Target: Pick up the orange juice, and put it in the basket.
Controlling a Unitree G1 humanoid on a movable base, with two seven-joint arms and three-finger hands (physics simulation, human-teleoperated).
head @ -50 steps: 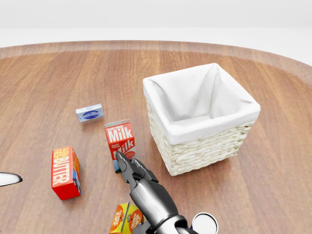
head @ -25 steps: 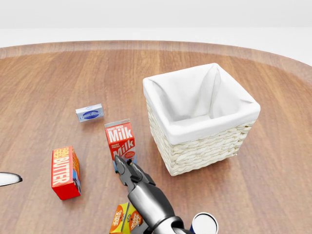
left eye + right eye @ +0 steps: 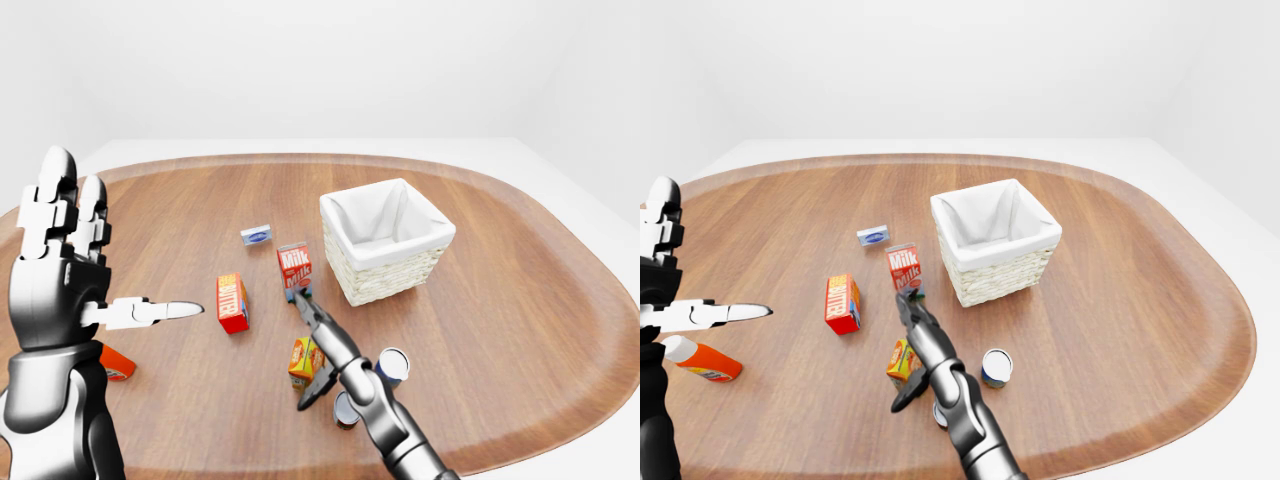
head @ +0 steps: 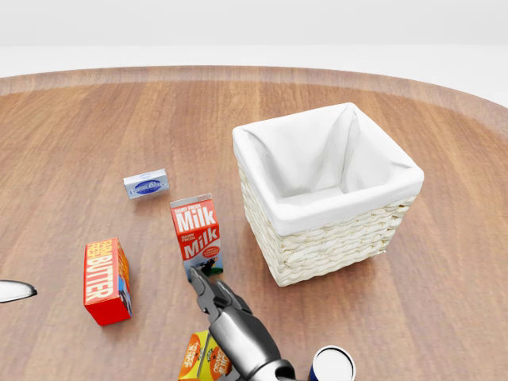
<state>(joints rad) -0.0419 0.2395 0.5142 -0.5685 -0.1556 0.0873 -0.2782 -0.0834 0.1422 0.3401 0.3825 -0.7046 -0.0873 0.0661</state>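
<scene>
Pulled back toward bottom of head view since 1 s ago: right hand (image 3: 912, 345), fingers spread, thumb splayed, nothing gripped, now clear of red-and-white milk carton (image 4: 196, 232). Small orange juice carton (image 3: 305, 361) upright on oval wooden table (image 3: 500, 300), touching or just beside that hand, below-left of white-lined wicker basket (image 4: 325, 190). Milk just left of basket; red butter box (image 4: 106, 280) farther left. Blue-rimmed tin can (image 3: 996, 367) below basket. Left hand (image 3: 70, 260) raised well left of basket, fingers apart, empty.
</scene>
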